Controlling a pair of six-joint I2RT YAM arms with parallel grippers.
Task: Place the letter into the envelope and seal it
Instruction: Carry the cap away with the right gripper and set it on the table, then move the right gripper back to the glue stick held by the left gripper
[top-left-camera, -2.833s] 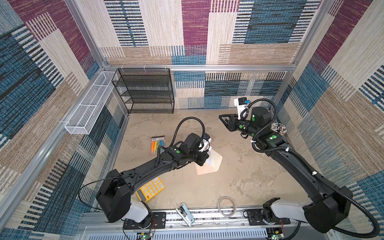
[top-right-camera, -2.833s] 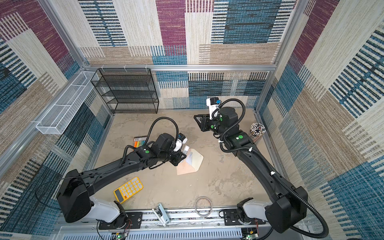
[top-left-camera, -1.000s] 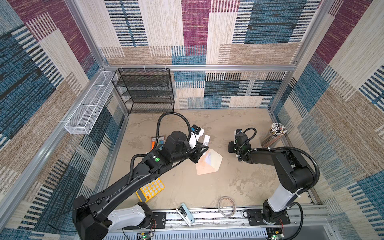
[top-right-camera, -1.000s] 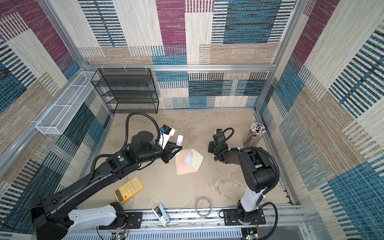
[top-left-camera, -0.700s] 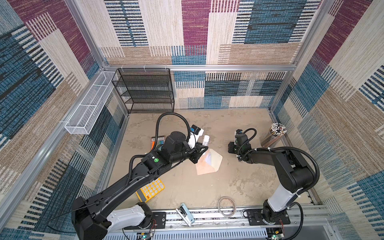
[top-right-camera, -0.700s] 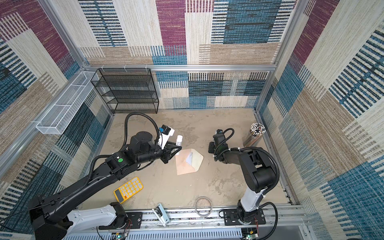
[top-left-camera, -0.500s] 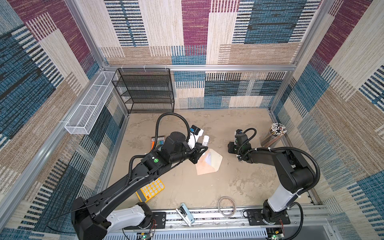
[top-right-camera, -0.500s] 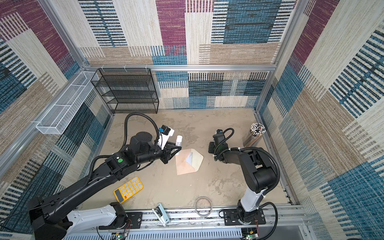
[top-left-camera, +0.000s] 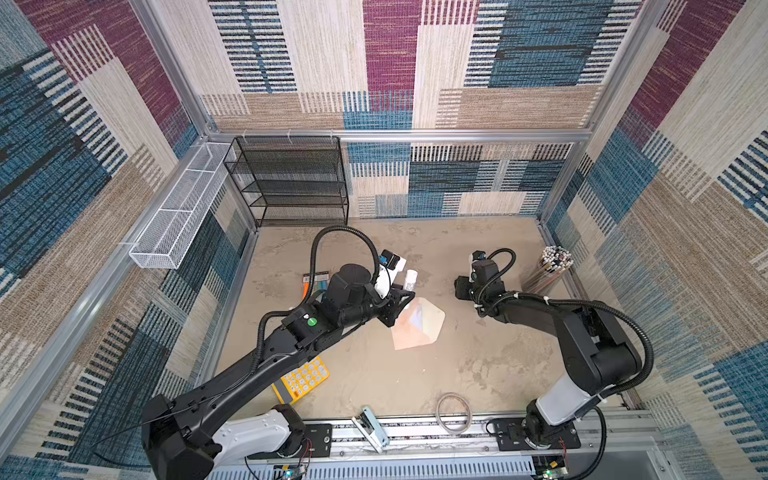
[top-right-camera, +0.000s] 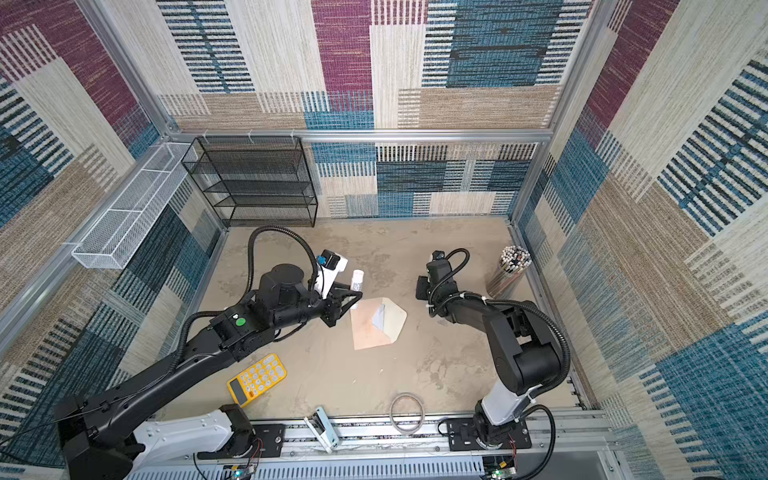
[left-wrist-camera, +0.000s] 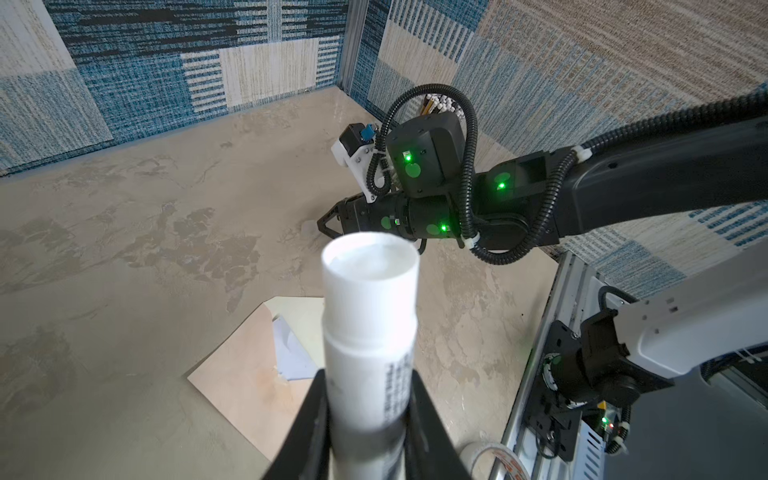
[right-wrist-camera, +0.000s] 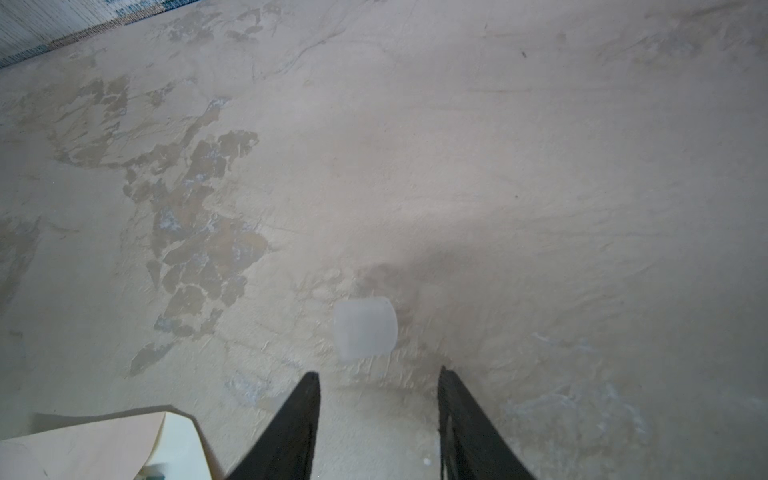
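The peach-pink envelope (top-left-camera: 409, 336) (top-right-camera: 368, 332) (left-wrist-camera: 237, 386) lies flat mid-table, its cream flap (top-left-camera: 434, 324) (right-wrist-camera: 178, 436) open towards the right arm. A corner of the white letter (top-left-camera: 417, 318) (top-right-camera: 379, 318) (left-wrist-camera: 293, 355) shows at its mouth. My left gripper (top-left-camera: 405, 294) (top-right-camera: 352, 296) (left-wrist-camera: 368, 374) hovers at the envelope's far-left corner, shut on a white glue stick (top-left-camera: 410, 279) (top-right-camera: 357, 279) (left-wrist-camera: 370, 316). My right gripper (top-left-camera: 460, 289) (top-right-camera: 420, 288) (right-wrist-camera: 377, 371) is low over the table to the right of the envelope, open and empty. A small translucent cap (right-wrist-camera: 365, 328) lies just beyond its fingertips.
A yellow calculator (top-left-camera: 301, 380) (top-right-camera: 257, 379), a clip (top-left-camera: 370, 428) and a tape roll (top-left-camera: 453, 412) (left-wrist-camera: 490, 461) lie near the front rail. A pencil cup (top-left-camera: 548, 268) stands at the right wall. A black mesh shelf (top-left-camera: 291, 178) fills the back left, and a marker pack (top-left-camera: 313, 282) lies by the left arm.
The right gripper's jaws have spread apart over the last second, while both arms have hardly moved. Before that, the right arm came down from the back to the table beside the envelope.
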